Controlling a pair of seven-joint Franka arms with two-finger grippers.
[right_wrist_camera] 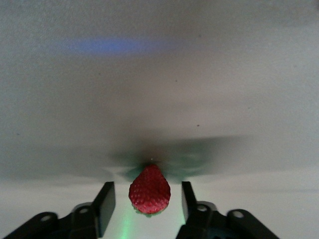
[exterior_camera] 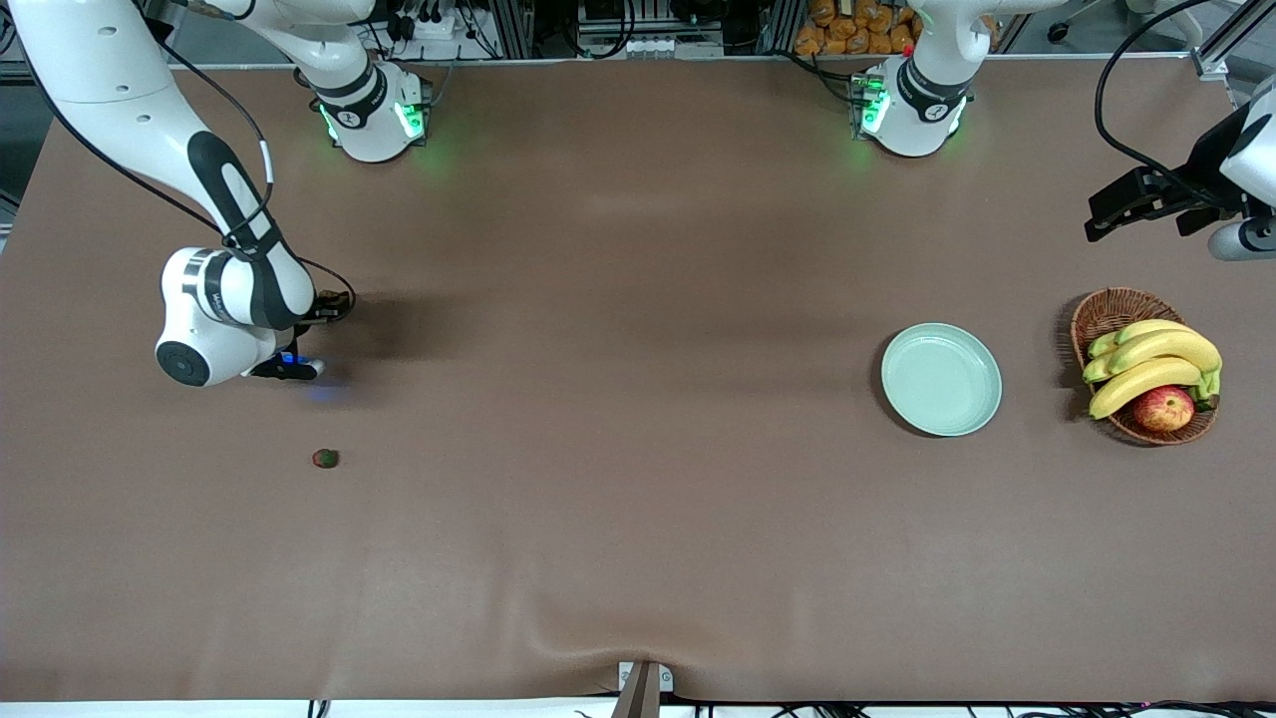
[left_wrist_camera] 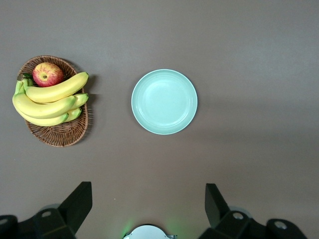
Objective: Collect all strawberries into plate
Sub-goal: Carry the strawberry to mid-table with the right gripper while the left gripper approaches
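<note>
Item 1. Right gripper (right_wrist_camera: 147, 201): low over the brown table covering (exterior_camera: 618, 479) at the right arm's end. In the front view the arm's wrist only partly hides the gripper itself. In the right wrist view its two black fingers (right_wrist_camera: 104, 201) stand apart, one on each side of a small red strawberry with a pitted skin (right_wrist_camera: 149, 189). A narrow gap shows between the berry and each finger; neither pad is seen touching it. The jaws are open, only somewhat wider than the berry.

Item 2. Second small red strawberry with a green leafy top (exterior_camera: 325, 458): lies alone on the bare covering, nearer to the front camera than the right arm's wrist, well apart from it.

Item 3. Round, shallow, pale mint-green plate with a raised rim (exterior_camera: 982, 414): lies toward the left arm's end of the table, nothing in it. Both berries are well apart from it.

Item 4. Brown woven wicker basket (exterior_camera: 1097, 309): just beside the plate, closer to the table's end. Holds a bunch of yellow bananas (exterior_camera: 1156, 364) and a red-yellow apple (exterior_camera: 1163, 408).

Item 5. Left gripper (left_wrist_camera: 148, 206): waits in the air over the table's edge at the left arm's end, above the basket's corner of the table. Jaws wide open, holding nothing.
</note>
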